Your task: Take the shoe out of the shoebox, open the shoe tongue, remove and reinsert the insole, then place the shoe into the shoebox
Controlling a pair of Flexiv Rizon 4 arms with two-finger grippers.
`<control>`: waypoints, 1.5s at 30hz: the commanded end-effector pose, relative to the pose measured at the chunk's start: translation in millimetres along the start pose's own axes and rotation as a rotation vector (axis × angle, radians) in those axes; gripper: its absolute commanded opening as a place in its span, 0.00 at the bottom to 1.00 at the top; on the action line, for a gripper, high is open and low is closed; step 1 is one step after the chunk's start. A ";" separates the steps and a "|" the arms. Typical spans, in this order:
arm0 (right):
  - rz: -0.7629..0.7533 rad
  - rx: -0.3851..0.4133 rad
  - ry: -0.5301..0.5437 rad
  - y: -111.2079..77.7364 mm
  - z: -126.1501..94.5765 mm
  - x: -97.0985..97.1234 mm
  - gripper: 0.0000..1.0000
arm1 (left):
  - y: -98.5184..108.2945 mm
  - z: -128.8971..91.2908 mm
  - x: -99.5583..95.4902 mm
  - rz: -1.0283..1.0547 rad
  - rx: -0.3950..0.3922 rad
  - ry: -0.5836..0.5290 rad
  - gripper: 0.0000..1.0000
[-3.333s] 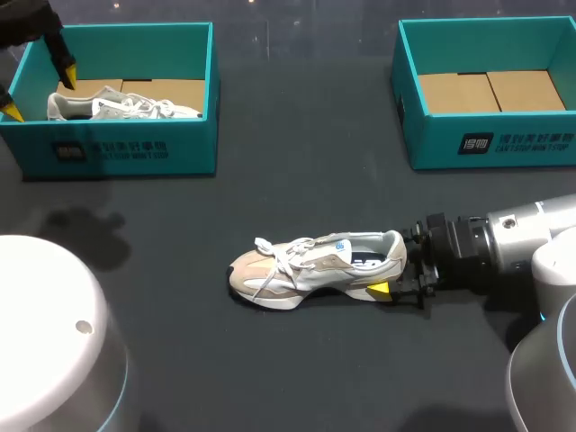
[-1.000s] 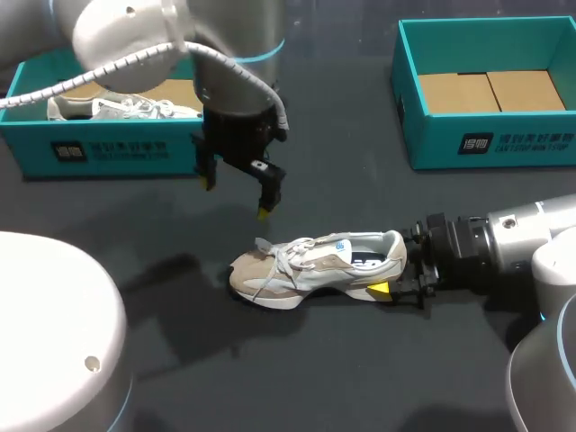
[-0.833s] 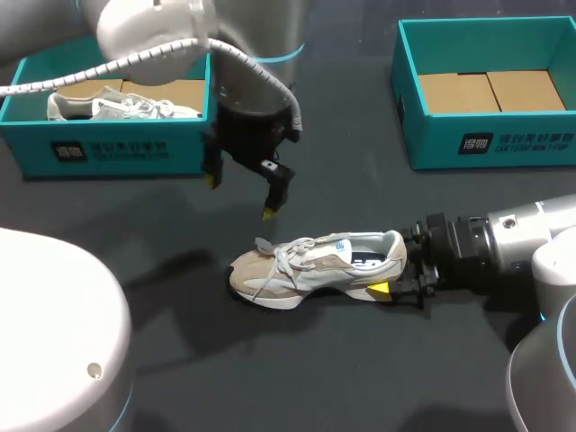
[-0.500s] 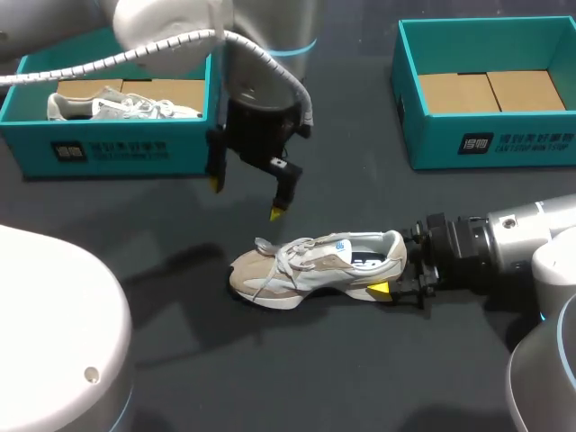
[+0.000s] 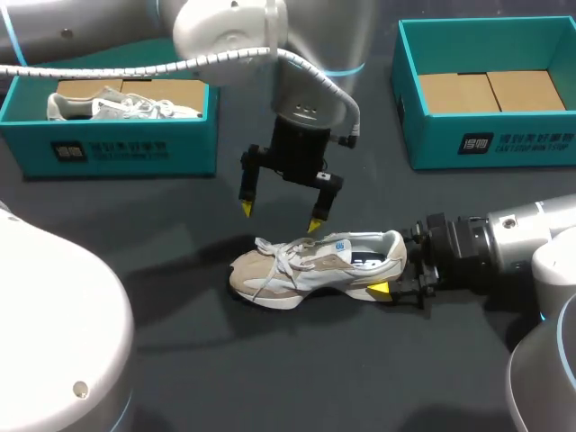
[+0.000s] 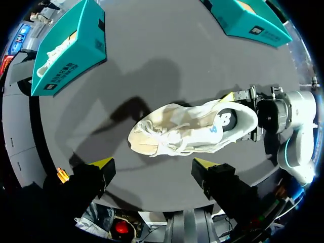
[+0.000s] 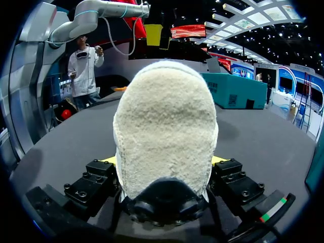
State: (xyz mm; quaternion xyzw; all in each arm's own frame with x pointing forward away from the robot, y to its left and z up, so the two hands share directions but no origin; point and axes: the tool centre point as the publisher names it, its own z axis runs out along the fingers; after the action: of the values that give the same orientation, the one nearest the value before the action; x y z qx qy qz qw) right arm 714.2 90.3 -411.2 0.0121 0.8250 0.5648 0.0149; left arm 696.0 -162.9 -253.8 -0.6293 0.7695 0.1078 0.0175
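Observation:
A beige and white shoe (image 5: 310, 265) stands upright in the middle of the black table, toe to the left. My right gripper (image 5: 394, 264) is shut on its heel. In the right wrist view the fuzzy heel (image 7: 164, 126) fills the gap between the fingers of that gripper (image 7: 164, 163). My left gripper (image 5: 280, 216) hangs open just above and behind the laces, touching nothing. From the left wrist, the shoe (image 6: 187, 131) lies ahead of the spread yellow tips of that gripper (image 6: 153, 164). The teal shoebox (image 5: 486, 130) at the back right holds only cardboard.
A second teal shoebox (image 5: 117, 148) at the back left holds another white shoe (image 5: 117, 106). My left arm's big links (image 5: 54, 351) loom over the table's front left. Bare black table lies in front of the shoe and between the two boxes.
My left gripper has travelled right and down from beside the left box to just above the shoe's laces, turning as it went. The right gripper and the shoe have stayed put.

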 end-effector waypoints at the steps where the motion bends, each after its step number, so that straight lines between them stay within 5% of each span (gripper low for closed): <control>1: 0.001 0.004 0.000 -1.8 -0.1 -1.9 0.00 | -2.5 -1.0 7.1 0.001 -0.006 -0.023 1.00; 45: 0.001 0.004 0.000 -1.8 -0.1 -1.9 0.00 | -22.4 42.2 85.4 -0.283 -0.129 -0.128 1.00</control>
State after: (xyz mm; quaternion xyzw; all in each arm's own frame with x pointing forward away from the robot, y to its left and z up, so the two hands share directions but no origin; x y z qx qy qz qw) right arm 714.2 90.3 -411.2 0.0122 0.8250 0.5648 0.0149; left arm 694.8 -232.5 -307.9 -0.7255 0.6623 0.1844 0.0331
